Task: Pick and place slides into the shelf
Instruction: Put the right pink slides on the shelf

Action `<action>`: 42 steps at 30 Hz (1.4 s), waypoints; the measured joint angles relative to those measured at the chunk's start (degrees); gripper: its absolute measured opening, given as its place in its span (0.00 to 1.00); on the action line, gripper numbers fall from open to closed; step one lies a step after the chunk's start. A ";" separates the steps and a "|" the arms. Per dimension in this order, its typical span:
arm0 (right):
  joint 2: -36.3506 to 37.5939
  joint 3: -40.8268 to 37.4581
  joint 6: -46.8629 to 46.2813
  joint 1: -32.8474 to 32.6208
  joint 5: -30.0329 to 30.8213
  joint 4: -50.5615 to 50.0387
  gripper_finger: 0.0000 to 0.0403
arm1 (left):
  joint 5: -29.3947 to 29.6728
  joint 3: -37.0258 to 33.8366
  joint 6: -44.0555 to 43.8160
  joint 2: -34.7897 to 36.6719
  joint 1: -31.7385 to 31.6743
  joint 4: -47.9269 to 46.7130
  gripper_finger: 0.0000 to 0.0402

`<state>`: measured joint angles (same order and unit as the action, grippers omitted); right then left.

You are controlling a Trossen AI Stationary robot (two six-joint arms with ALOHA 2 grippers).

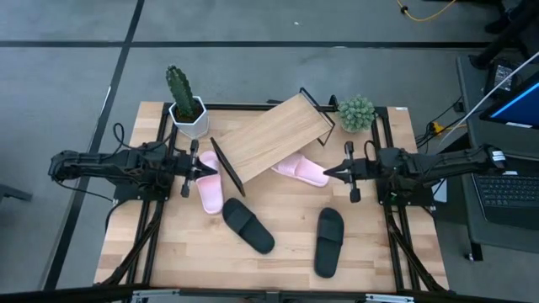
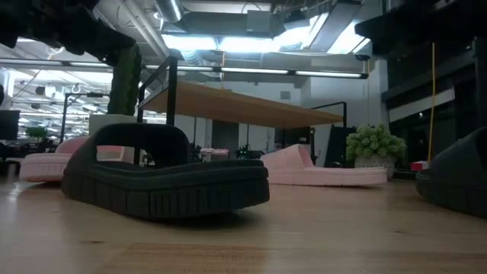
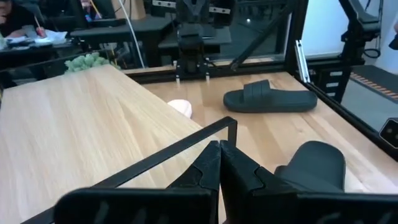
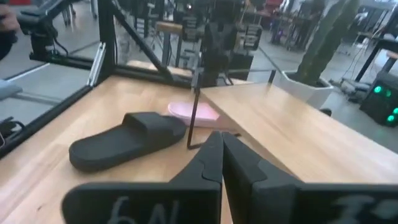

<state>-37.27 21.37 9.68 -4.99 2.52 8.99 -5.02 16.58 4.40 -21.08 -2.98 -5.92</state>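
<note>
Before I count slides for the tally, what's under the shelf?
Under the shelf, one pink slide pokes out, its toe end partly covered by the board. Another pink slide lies beside the shelf's frame. Nothing else shows beneath.

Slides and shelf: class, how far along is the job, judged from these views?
Done: nothing; the slanted light-wood shelf carries no sandal. In hand: nothing; the left gripper and right gripper are both shut and empty. Left: two pale pink slides and two matte black slides, all on the wooden tabletop.
</note>
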 joint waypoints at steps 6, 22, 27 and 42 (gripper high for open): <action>-5.76 0.40 -1.54 0.00 0.03 -2.73 0.01 | 2.58 0.00 0.19 -0.43 1.38 -0.05 0.00; -9.71 0.39 -0.44 -0.38 3.37 0.57 0.02 | 6.17 -9.01 -4.41 -3.41 11.33 15.32 0.00; -11.39 0.39 -0.20 -2.12 2.93 3.12 0.02 | 9.88 -9.25 -7.74 -3.41 15.82 16.01 0.00; -13.91 4.54 3.82 -2.45 2.93 3.33 0.02 | 18.56 -9.25 -6.86 -3.41 22.95 15.99 0.00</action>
<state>-51.18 25.91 13.49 -7.44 5.45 12.33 13.54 7.33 -2.46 -24.49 19.97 10.07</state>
